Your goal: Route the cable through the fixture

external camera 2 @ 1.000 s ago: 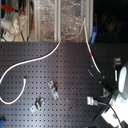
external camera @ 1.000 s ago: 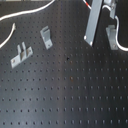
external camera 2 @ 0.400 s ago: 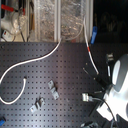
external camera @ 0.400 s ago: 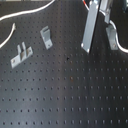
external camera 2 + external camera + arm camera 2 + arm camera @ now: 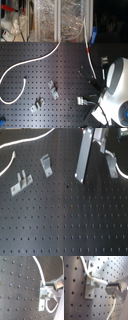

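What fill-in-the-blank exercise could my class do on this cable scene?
1. The cable is ___ in colour.
2. The short band on the cable is ___.
3. The black board is covered with rows of small ___.

Missing words: white; red; holes.

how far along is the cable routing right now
Done: the hand is shut on the cable, seen in both wrist views. In hand: in the first wrist view the cable runs across a grey bracket by the hand; whether it is seated, I cannot tell. Left: the slim forked fixture in the first exterior view stands with no cable in it, so routing remains.
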### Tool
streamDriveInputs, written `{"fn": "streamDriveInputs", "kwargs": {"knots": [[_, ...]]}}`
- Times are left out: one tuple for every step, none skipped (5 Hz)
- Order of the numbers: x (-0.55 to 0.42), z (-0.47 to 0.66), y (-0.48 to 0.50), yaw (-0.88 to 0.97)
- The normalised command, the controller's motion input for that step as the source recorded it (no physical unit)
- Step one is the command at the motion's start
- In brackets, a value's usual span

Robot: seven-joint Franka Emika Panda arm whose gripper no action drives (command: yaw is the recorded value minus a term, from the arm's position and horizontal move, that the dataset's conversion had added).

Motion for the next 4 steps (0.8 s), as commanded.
{"fn": "streamDriveInputs", "kwargs": {"knots": [[-0.089,0.28,0.161,-0.04],[-0.097,0.39,0.096,-0.03],[-0.104,0.35,0.089,0.0],[-0.06,0.03,0.094,0.0]]}}
